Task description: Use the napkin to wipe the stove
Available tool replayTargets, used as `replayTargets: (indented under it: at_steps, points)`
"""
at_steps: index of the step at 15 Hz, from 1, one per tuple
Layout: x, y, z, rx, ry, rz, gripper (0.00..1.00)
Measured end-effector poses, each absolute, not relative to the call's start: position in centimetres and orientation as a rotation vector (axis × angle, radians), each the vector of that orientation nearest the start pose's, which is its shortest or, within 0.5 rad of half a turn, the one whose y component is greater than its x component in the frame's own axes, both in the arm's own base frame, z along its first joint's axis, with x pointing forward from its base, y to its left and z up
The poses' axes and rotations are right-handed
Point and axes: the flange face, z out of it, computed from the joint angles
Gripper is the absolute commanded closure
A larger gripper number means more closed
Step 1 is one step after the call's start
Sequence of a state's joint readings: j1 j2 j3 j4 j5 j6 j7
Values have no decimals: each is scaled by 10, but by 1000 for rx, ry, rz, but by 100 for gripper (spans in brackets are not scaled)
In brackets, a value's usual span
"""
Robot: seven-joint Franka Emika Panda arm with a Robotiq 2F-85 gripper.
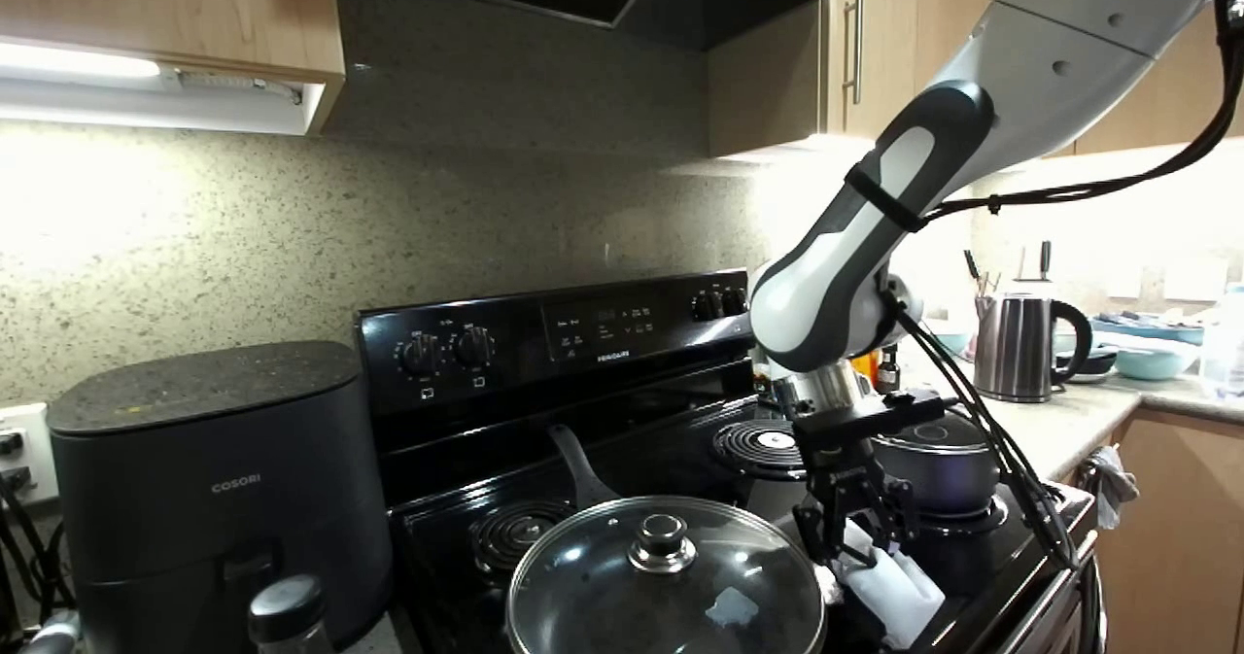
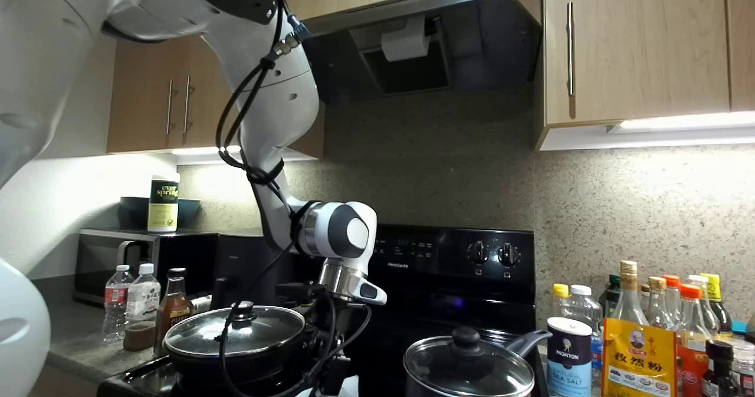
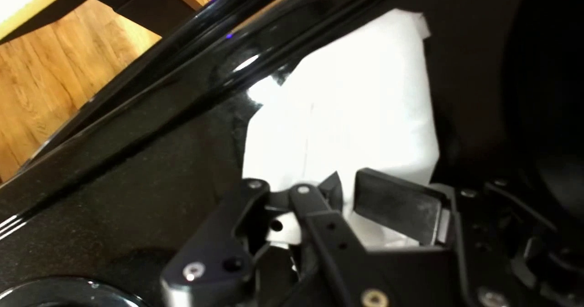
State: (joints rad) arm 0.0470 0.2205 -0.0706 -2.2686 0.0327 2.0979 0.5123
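One creased white napkin (image 3: 351,111) — pinched in the black two-fingered claw (image 3: 350,189) — down at the glossy black stove (image 3: 182,170), just beside the round glass-lidded pan (image 1: 593,596)!

White-and-grey robot arm (image 1: 1059,71) slanting down over the stove (image 1: 671,455), wrist (image 1: 821,392) bent low above it, gripper (image 3: 348,184) pointing downward near the stove's front edge, black fingers (image 3: 393,203) pinching the napkin (image 3: 351,106)
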Motion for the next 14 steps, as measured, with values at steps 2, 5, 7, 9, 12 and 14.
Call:
replayTargets:
  at_steps: [2,5,7,9,12,14]
  points:
    - [491,8,245,-3029,806,588,100]
    - [488,26,251,-2940,733,627,100]
    - [483,28,255,-2882,711,686,100]
    - [474,27,259,-2817,708,782,100]
    - [459,18,260,-2689,735,951,100]
    - [452,8,256,-2616,770,1029,100]
